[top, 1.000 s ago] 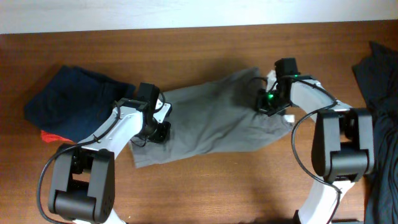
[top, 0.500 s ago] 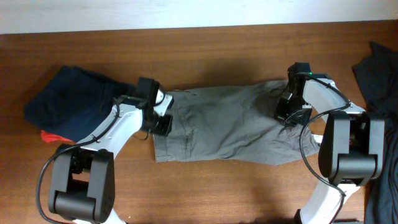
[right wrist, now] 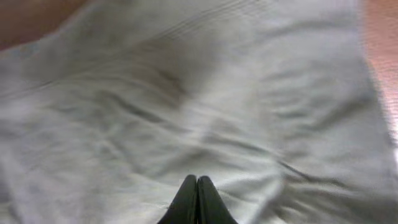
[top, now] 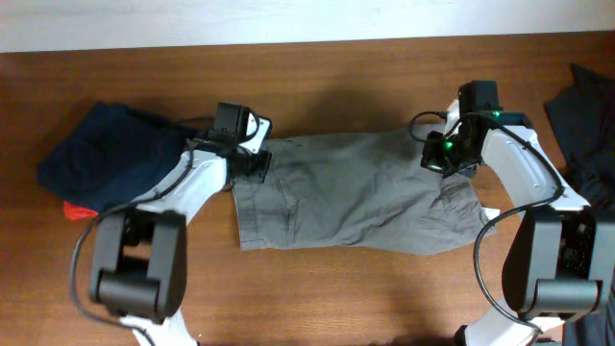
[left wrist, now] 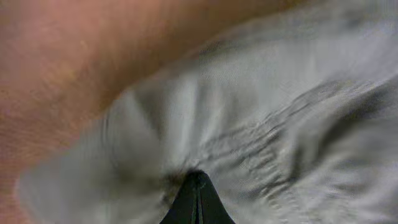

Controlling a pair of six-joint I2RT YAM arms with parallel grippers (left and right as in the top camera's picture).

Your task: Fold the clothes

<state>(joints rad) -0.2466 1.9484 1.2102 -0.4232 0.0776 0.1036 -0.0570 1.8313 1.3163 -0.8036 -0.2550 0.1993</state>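
A grey garment (top: 356, 202) lies spread flat across the middle of the wooden table (top: 336, 77). My left gripper (top: 255, 163) is at its upper left corner, shut on the cloth, which bunches at the fingertips in the left wrist view (left wrist: 197, 180). My right gripper (top: 440, 159) is at its upper right corner, shut but empty above the grey cloth, and its closed fingertips show in the right wrist view (right wrist: 197, 182). The garment fills most of both wrist views (left wrist: 261, 112) (right wrist: 186, 93).
A navy garment (top: 106, 154) lies in a heap at the left, with a red item (top: 79, 210) poking out under it. A pile of dark clothes (top: 586, 106) sits at the right edge of the table.
The grey garment went from a slanted, rumpled lie to stretched out straight. The left gripper has moved toward the far side of the table, and the right gripper has risen and moved a little to the right.
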